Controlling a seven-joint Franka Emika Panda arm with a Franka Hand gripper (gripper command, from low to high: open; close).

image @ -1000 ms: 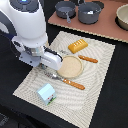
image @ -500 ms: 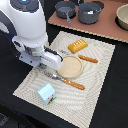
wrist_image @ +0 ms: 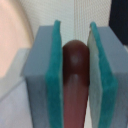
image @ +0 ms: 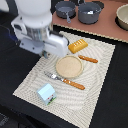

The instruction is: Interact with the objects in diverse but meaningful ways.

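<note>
In the wrist view my gripper [wrist_image: 74, 45] has its two teal pads [wrist_image: 51, 75] pressed on both sides of a red-brown, round-ended, sausage-like piece [wrist_image: 75, 75]. In the exterior view the white hand [image: 47, 42] hangs over the woven mat's far left part and hides the fingers. On the mat lie a golden bread loaf [image: 78, 46], an orange-brown stick [image: 88, 59], a round tan plate [image: 69, 66], an orange-handled utensil [image: 67, 80] and a pale blue carton [image: 46, 93]. A grey long-handled saucepan [image: 65, 9] stands at the back.
A dark pot [image: 89, 11] stands beside the saucepan on the brown counter, and a pale bowl [image: 122, 15] sits at the exterior view's far right. The striped mat [image: 100, 80] lies on a black table.
</note>
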